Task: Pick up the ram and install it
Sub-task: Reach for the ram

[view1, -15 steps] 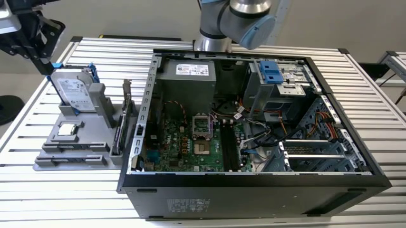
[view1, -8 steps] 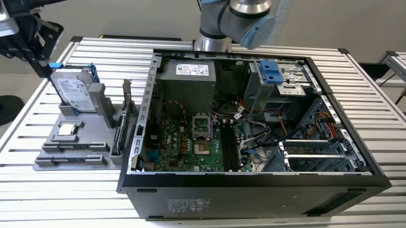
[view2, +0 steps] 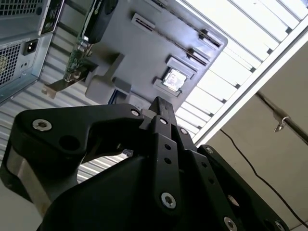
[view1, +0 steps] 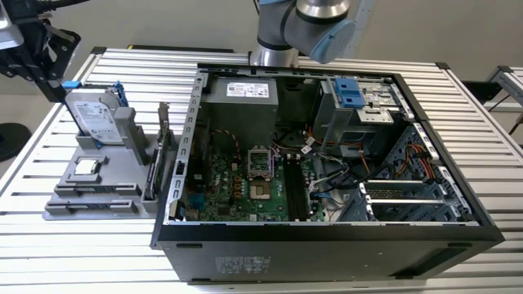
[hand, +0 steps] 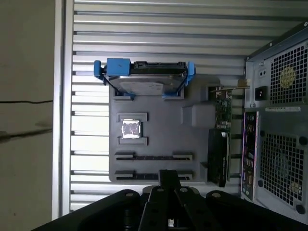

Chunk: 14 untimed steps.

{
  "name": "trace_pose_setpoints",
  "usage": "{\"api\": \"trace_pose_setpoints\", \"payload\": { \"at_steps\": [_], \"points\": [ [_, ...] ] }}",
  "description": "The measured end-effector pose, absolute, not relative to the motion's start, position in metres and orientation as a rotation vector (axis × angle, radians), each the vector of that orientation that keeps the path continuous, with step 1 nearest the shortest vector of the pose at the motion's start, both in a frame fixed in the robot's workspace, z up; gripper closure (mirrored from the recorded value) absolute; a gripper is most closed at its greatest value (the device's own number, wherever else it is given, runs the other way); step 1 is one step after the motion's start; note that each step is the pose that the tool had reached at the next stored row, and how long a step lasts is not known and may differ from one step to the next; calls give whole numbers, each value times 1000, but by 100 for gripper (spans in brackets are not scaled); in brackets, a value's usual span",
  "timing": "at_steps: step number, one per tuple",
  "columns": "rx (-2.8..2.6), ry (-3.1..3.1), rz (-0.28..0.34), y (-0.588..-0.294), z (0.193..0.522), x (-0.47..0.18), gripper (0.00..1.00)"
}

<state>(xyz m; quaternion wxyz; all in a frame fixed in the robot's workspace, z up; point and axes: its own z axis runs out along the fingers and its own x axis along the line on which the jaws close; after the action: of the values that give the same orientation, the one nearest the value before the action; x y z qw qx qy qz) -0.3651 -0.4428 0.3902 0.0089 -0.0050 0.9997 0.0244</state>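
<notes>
My gripper (view1: 33, 58) hangs at the far end of the exterior view's left, above and beyond the grey parts holder (view1: 122, 165). In both wrist views its black fingers (hand: 166, 177) meet in one tip with nothing between them, so the gripper (view2: 161, 103) is shut and empty. The holder (hand: 159, 120) has two long narrow slots (hand: 154, 157), each with a thin dark strip inside. I cannot tell whether either strip is the ram. The open computer case (view1: 327, 147) lies on its side, and the motherboard's black memory slots (view1: 296, 190) sit near its middle.
On the holder are a silver hard drive in a blue bracket (hand: 144, 79), a small square chip (hand: 131, 129) and an expansion card standing on edge (hand: 219, 139) beside the case. The slatted metal table (view1: 98, 245) ends close to the holder at the exterior view's left.
</notes>
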Motion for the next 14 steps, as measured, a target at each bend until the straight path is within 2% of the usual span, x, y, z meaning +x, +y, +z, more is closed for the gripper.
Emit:
{"api": "trace_pose_setpoints", "payload": {
  "at_steps": [14],
  "points": [
    [-34,3123,76,-457,390,-364,100]
  ]
}}
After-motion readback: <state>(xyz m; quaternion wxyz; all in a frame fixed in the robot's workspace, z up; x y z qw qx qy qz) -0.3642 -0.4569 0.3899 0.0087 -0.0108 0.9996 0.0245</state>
